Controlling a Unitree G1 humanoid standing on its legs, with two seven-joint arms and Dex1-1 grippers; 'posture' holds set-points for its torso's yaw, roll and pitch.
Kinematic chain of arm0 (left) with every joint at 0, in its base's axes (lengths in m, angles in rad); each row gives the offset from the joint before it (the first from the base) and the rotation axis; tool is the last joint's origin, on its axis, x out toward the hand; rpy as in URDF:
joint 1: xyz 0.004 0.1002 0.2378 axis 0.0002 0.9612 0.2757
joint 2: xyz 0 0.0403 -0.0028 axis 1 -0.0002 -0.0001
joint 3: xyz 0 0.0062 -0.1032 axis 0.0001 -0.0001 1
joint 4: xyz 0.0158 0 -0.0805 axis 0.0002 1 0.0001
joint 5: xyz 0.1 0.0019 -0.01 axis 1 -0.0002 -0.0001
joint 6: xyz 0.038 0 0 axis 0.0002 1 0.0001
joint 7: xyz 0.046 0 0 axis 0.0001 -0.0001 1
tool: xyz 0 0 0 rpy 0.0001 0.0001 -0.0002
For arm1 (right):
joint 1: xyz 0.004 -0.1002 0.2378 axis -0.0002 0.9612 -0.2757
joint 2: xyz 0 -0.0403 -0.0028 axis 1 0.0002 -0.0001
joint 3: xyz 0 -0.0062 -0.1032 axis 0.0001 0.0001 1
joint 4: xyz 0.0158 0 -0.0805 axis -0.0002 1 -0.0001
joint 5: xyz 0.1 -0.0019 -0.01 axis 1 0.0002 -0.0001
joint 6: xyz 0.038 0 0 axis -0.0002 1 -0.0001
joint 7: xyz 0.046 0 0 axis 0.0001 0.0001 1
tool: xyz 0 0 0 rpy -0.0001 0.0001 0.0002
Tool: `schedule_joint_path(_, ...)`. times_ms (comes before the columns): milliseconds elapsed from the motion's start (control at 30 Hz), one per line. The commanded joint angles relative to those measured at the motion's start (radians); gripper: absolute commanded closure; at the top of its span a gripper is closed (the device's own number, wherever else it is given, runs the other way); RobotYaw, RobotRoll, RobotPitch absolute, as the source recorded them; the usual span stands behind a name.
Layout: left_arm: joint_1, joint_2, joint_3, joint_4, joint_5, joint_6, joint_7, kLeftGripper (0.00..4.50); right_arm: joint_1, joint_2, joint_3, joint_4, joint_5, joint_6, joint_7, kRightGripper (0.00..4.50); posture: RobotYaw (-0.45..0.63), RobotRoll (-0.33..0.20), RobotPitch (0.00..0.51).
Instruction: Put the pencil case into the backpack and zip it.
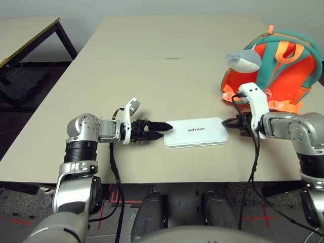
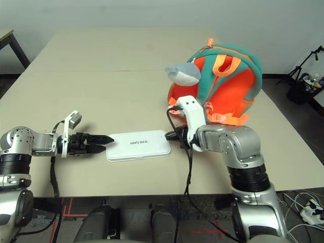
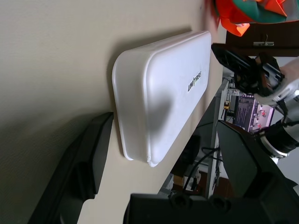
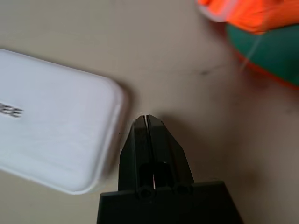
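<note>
Left wrist view: left gripper (image 1: pixel 163 125) fingers apart at the pencil case (image 1: pixel 196 132); right gripper (image 4: pixel 146 122) fingers together. A shallow pinch could slide it off the bench (image 1: pixel 152 66).

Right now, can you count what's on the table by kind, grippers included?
Pencil case: 1
Backpack: 1
Grippers: 2, the left gripper open at one short end of the case, the right gripper shut at the other
Total: 4

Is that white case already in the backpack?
No. The pencil case lies flat on the table, outside the backpack.
</note>
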Motion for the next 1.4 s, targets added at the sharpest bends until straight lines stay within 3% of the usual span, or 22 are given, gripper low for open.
schedule_joint_path(33, 0.017, -0.003, 0.001, -0.001, 0.028, 0.012, 0.012, 0.00, -0.006, -0.011, 0.012, 0.018, -0.024, -0.008, 0.012, 4.46, -0.01, 0.000, 0.082)
schedule_joint_path(333, 0.026, -0.003, 0.016, -0.017, 0.032, 0.012, 0.012, 0.00, 0.030, 0.019, 0.044, 0.016, -0.028, 0.050, 0.020, 4.46, 0.02, 0.000, 0.080)
schedule_joint_path(833, 0.048, 0.002, 0.043, -0.039, 0.013, 0.012, 0.032, 0.00, -0.015, 0.125, 0.080, -0.004, -0.020, 0.102, 0.032, 4.46, 0.05, 0.000, 0.076)
schedule_joint_path(1400, 0.066, 0.014, 0.006, -0.029, -0.069, 0.012, 0.050, 0.00, -0.048, 0.172, 0.084, -0.002, -0.030, 0.108, 0.025, 4.46, 0.04, 0.000, 0.073)
